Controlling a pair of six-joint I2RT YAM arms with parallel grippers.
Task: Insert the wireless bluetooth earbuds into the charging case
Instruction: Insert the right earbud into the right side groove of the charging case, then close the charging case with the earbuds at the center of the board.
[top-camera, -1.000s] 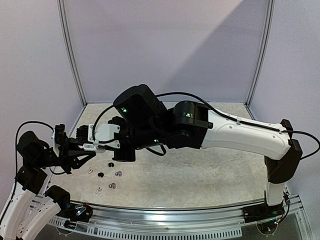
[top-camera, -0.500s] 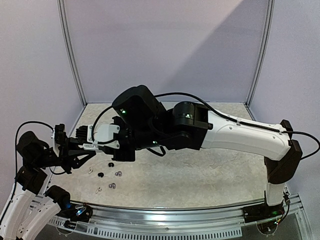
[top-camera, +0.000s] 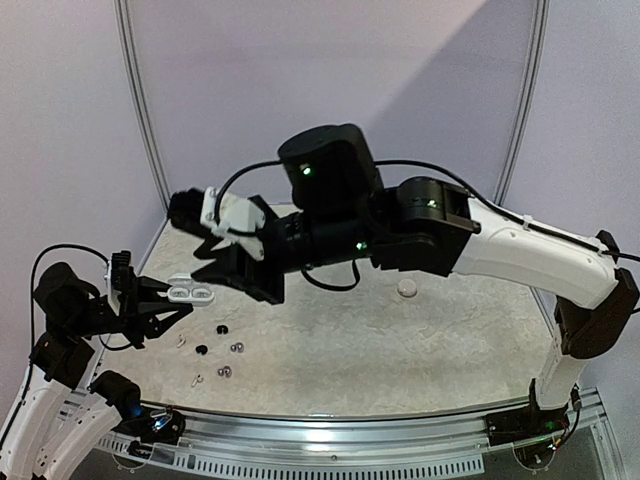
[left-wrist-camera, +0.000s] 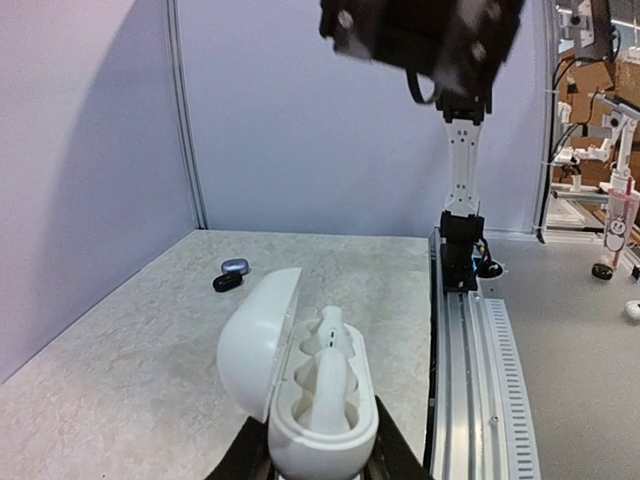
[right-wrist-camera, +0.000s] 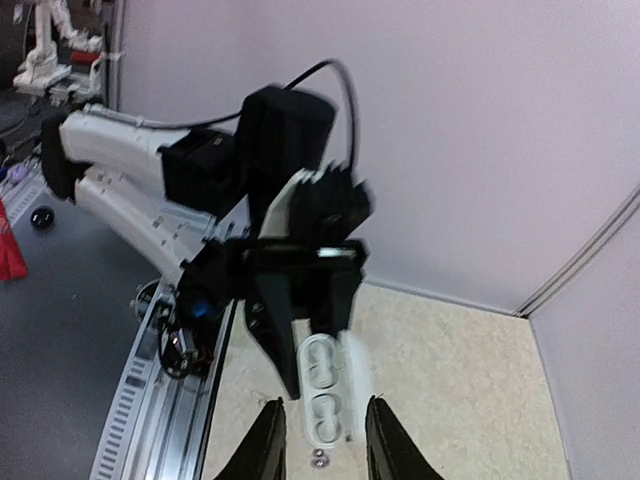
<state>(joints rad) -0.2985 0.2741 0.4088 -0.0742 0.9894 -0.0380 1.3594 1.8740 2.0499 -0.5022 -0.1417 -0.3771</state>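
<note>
Earbuds (top-camera: 225, 372) lie loose on the tabletop (top-camera: 420, 340), nearest the arm bases. I judge them light, smooth pebbles, liable to skid or flick away, so I would pinch each squarely across its body. Their heading is too small to read. Just beyond, the left hand (left-wrist-camera: 318, 468) is clamped on the opened charging case (left-wrist-camera: 300, 380), cavity up, long axis roughly left-right in the top view. Farther off and higher, the right hand (right-wrist-camera: 325, 405) hangs part-open and empty.
</note>
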